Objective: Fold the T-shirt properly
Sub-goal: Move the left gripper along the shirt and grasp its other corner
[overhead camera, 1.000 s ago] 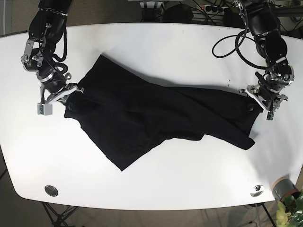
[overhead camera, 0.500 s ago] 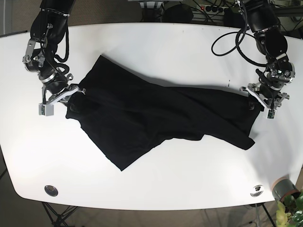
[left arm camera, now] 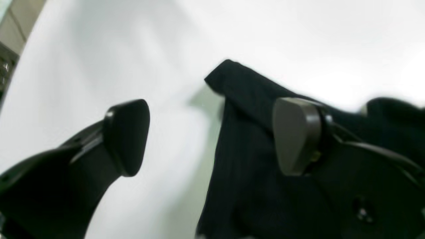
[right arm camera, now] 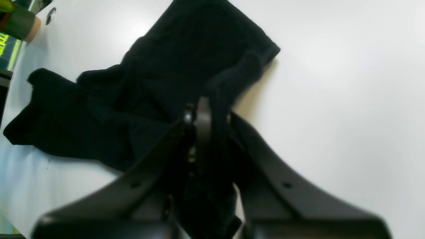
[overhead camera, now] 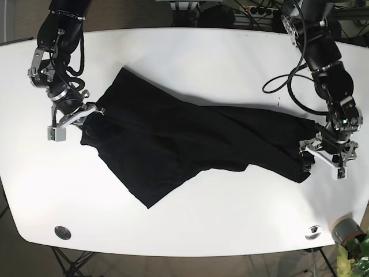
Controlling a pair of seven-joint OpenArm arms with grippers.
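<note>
My left end effector (left arm camera: 212, 139): jaws wide apart, straddling the black T-shirt (overhead camera: 184, 144) edge.
My right end effector (right arm camera: 209, 116): clamped on T-shirt fabric.

The right end effector (right arm camera: 212, 116) hides the pinched fold of the T-shirt (right arm camera: 172, 66) behind its blurred fingers.

A white table (overhead camera: 219, 57) with rounded corners carries everything. A crumpled black T-shirt (overhead camera: 173, 144) lies directly on it, spread from about 9 o'clock across the middle to 3 o'clock, with one flap pointing toward 7 o'clock. Two round metal fittings sit in the tabletop, one (overhead camera: 62, 232) near the 7 o'clock corner and the other (overhead camera: 313, 232) near 5 o'clock.
</note>
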